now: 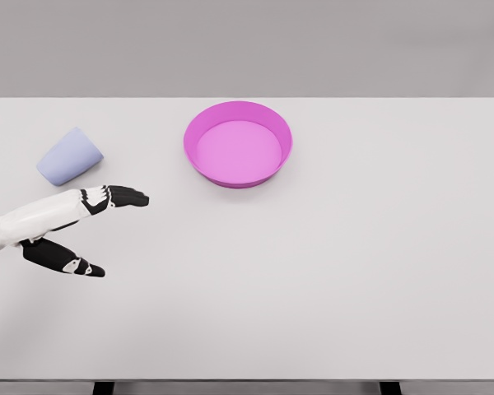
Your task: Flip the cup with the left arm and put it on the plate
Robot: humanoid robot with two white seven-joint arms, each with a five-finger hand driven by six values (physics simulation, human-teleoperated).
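One cup, one plate, one hand seen on the white desk.
The pale blue cup [69, 155] is lying on its side, well left of the pink plate [238, 144] and apart from it. The left hand [86, 230] is held low-left of the plate, just below the cup, fingers [128, 197] and thumb spread wide with nothing gripped; the cup is not touched.

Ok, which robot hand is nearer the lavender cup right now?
Left. The left robot hand hovers just below and slightly right of the lavender cup, which lies on its side, fingers open and not touching it. The right robot hand is not in view.
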